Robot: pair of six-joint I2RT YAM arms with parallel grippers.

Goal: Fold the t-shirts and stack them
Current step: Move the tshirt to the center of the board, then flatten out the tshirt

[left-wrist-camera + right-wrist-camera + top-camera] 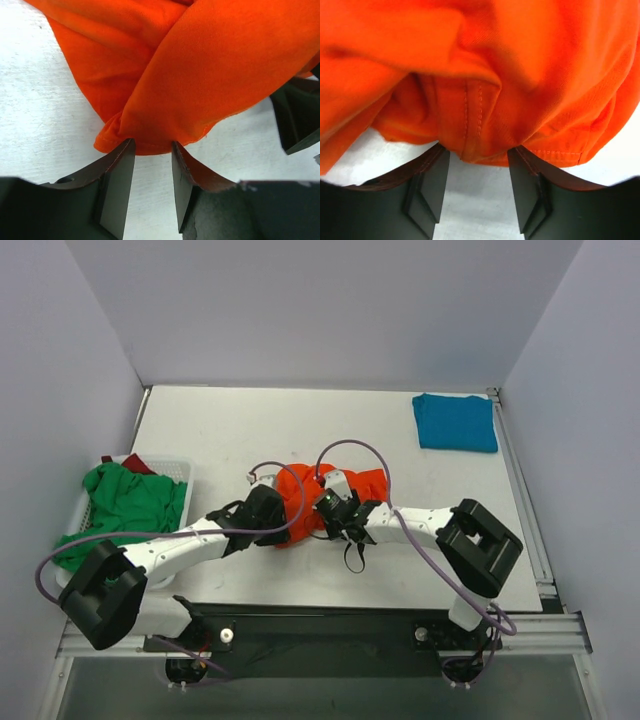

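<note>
Basket (pixel 168 468) largely beneath green t-shirt (pixel 130 505)

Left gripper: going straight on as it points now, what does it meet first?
The orange shirt: its bunched hem sits right at the tips of the left gripper, jaws apart. Whether cloth already touches them is unclear.

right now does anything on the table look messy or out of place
The green t-shirt spills over the edge of the white basket at the left, partly hanging out. The orange-red t-shirt at mid-table is a crumpled heap, not flat. The teal t-shirt at the far right lies neatly folded.
</note>
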